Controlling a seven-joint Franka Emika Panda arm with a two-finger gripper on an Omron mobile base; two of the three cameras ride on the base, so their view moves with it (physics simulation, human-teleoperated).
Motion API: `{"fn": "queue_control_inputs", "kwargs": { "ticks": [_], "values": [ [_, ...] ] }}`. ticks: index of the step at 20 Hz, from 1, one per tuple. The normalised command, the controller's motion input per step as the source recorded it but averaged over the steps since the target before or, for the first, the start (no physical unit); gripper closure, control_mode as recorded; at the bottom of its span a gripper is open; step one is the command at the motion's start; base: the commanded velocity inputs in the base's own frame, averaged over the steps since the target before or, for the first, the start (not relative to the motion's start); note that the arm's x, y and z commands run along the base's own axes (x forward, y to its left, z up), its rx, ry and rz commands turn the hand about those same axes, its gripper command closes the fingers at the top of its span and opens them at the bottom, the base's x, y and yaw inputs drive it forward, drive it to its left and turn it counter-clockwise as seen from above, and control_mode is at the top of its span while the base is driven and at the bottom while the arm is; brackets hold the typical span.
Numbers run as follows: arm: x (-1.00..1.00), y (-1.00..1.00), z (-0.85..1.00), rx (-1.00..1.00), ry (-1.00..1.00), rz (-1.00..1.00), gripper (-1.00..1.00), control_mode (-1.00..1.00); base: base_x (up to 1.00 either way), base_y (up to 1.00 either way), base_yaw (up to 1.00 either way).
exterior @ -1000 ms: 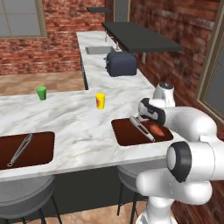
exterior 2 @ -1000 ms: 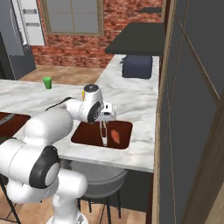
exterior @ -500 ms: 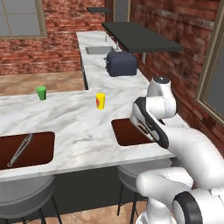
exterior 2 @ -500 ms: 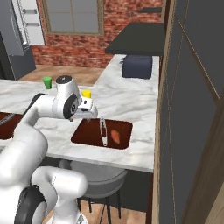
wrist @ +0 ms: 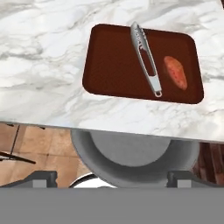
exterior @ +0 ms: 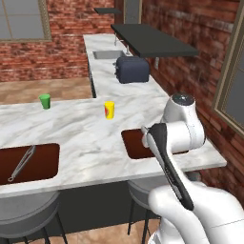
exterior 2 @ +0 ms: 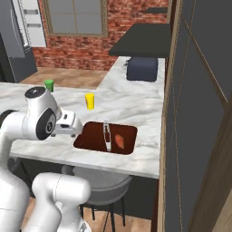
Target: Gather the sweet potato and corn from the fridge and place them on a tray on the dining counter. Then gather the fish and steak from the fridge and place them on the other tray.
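Observation:
The sweet potato (wrist: 175,72) lies on the right-hand tray (wrist: 109,65) of the dining counter (wrist: 43,43), beside metal tongs (wrist: 145,59). From the right base camera the sweet potato (exterior 2: 120,141) rests on the same tray (exterior 2: 93,136). My gripper (wrist: 113,179) is open and empty, drawn back over the counter's near edge, apart from the tray. The other tray (exterior: 40,164) at the left holds only tongs (exterior: 21,163). The fridge (exterior 2: 11,50) stands far left. Corn, fish and steak are out of view.
A green cup (exterior: 45,101) and a yellow-and-red cup (exterior: 109,110) stand on the counter behind the trays. A dark toaster (exterior: 132,69) sits on the far counter. Grey stools (wrist: 131,153) stand below the counter edge. A tall dark window closes off the right.
My arm has swung back from over the right tray toward the counter's near edge, with the jaws open throughout. The sweet potato stays on the tray.

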Motion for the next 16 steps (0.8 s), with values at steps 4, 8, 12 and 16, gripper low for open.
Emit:
{"fn": "queue_control_inputs", "kwargs": {
  "ticks": [4,8,12,16],
  "values": [
    [-1.00,0.19,0.28,0.00,-0.13,0.00,-1.00,-1.00,0.00,0.00,0.00],
    [-1.00,0.08,0.23,0.00,-0.14,0.00,-1.00,-1.00,0.00,0.00,0.00],
    [-0.99,0.01,0.06,0.00,-0.14,0.00,-1.00,-1.00,0.00,0.00,0.00],
    [-0.19,0.01,0.00,0.00,-0.01,0.00,-1.00,-1.00,0.00,0.00,0.00]
  ]
}}
